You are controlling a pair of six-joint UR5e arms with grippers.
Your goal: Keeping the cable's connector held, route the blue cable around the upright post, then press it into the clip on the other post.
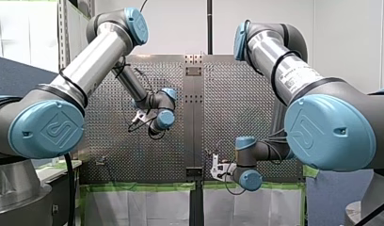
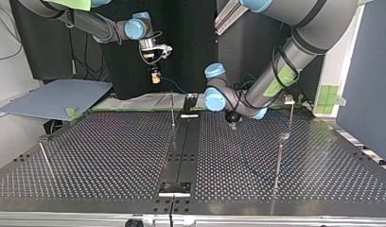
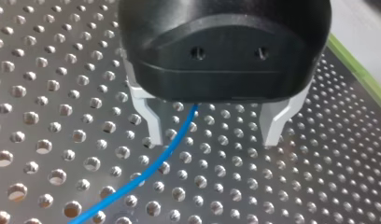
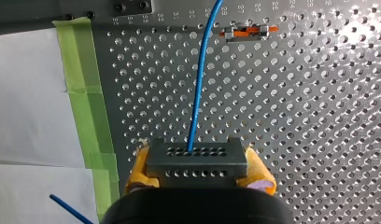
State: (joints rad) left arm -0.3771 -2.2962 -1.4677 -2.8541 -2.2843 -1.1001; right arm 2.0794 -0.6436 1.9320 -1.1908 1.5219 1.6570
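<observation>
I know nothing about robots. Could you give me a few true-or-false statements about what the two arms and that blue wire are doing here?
1. The right gripper clamps a dark connector between its yellow pads. True.
2. The left gripper is squeezed shut on the blue cable. False: its metal fingers stand apart, and the cable runs between them unclamped.
3. The right gripper is pressed down onto the table. False: in the top view it hangs well above it.
4. Green tape runs along an edge of the table. True.
</observation>
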